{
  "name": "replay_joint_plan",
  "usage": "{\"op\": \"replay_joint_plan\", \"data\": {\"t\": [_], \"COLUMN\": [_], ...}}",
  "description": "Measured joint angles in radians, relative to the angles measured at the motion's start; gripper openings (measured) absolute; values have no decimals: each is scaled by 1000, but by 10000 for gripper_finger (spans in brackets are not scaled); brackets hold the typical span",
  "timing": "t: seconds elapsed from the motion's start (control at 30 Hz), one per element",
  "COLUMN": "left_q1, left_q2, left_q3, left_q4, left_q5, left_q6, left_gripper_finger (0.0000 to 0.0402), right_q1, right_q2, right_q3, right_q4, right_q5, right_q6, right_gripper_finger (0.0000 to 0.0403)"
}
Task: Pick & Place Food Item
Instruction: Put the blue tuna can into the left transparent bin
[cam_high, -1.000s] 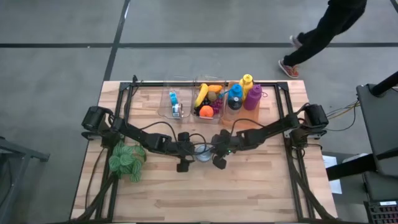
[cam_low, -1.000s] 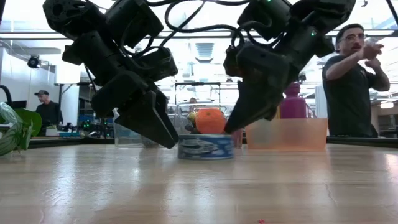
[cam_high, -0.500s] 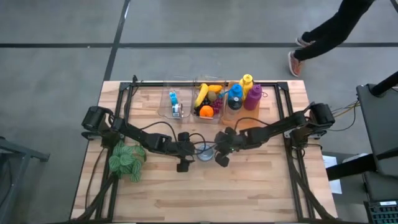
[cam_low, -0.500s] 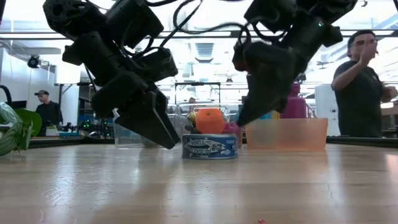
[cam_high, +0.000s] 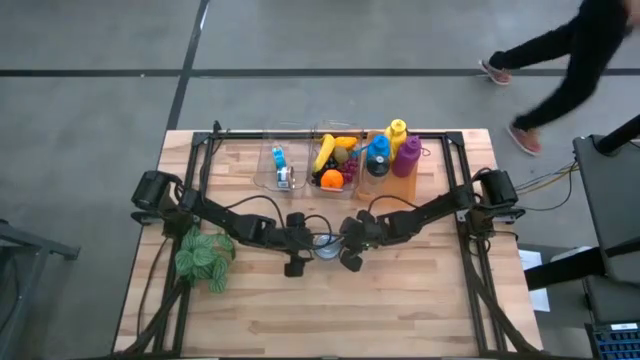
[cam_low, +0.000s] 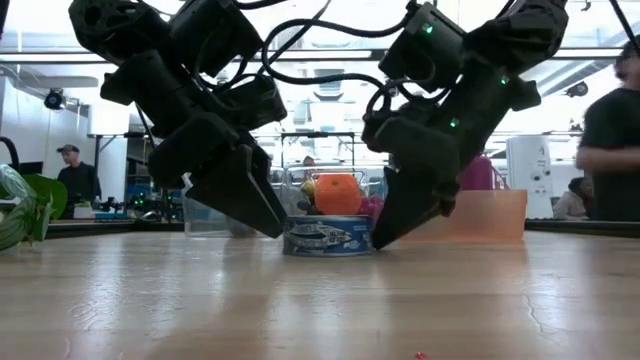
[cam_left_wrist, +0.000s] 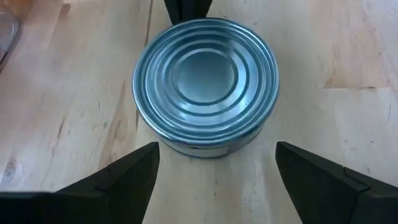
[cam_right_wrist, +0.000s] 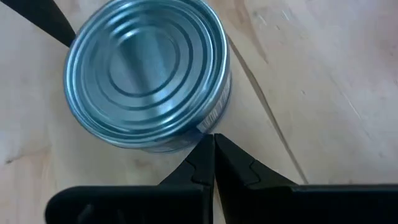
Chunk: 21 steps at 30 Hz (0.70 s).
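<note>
A flat round can (cam_left_wrist: 206, 84) sits upright near the middle of the table (cam_high: 400, 310), ribbed silver lid up, a blue-and-white printed label around its side in the low view (cam_low: 328, 236).

The left pincer (cam_left_wrist: 214, 171) is down at table level with its fingers (cam_left_wrist: 124, 180) spread wide, one on either side of the can's near edge, and there's bare wood between each tip and the can, so nothing is gripped. From above it comes in from the can's left (cam_high: 297, 243).

The right pincer (cam_right_wrist: 214, 146) has its jaws pressed tight together, empty, the joined tip right against the can's side wall low down. In the low view that same tip (cam_low: 378, 238) meets the can at its base. From above it sits on the can's right (cam_high: 350, 245).

So the can is hemmed in, an arm on each side.

Behind it, at the far edge, clear bins (cam_high: 335, 160) hold a banana (cam_high: 323, 152), an orange (cam_high: 331, 179) and bottles (cam_high: 397, 133). A leafy plant (cam_high: 203, 258) lies by the left arm. A person (cam_high: 560, 60) walks past on the floor beyond the table.
</note>
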Motion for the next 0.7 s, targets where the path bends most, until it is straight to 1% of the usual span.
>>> {"op": "replay_joint_plan", "data": {"t": [0.1, 0.2, 0.27, 0.7], "left_q1": [0, 0, 0, -1], "left_q2": [0, 0, 0, 0], "left_q3": [0, 0, 0, -1], "left_q4": [3, 3, -1, -1], "left_q5": [0, 1, 2, 3], "left_q6": [0, 0, 0, 0], "left_gripper_finger": [322, 322, 322, 322], "right_q1": [0, 0, 0, 0], "right_q2": [2, 1, 1, 13], "right_q3": [0, 0, -1, -3], "right_q4": [22, 59, 74, 120], "right_q5": [-11, -55, -62, -64], "right_q6": [-3, -15, -25, -36], "right_gripper_finger": [8, 8, 8, 8]}}
